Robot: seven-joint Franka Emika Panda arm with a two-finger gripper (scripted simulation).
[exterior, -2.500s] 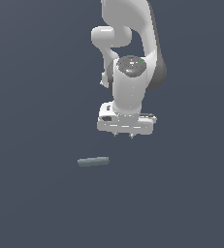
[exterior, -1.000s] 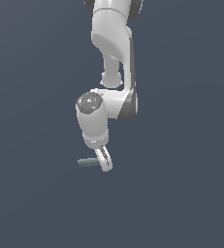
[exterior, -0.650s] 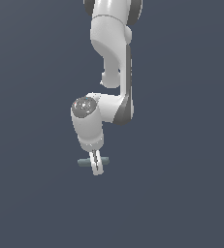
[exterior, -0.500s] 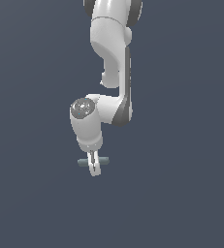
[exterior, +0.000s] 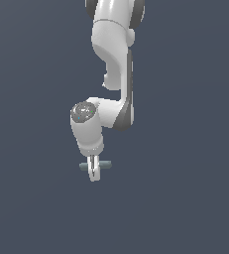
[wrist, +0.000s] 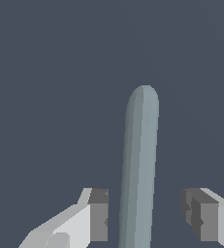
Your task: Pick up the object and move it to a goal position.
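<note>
The fingers [wrist: 145,220] straddle the grey-green bar [wrist: 140,169], spread apart with a clear gap on each side, so nothing is gripped yet. The bar lies between the 2 pads [wrist: 100,215], running crosswise to their closing line, its rounded end reaching out well past them. In the exterior view the bar [exterior: 106,163] pokes out on both sides of the lowered fingers [exterior: 93,171]. The approach looks nearly finished; lowering a little further, closing, lifting and carrying to the goal all remain. No goal marker shows in either view.
</note>
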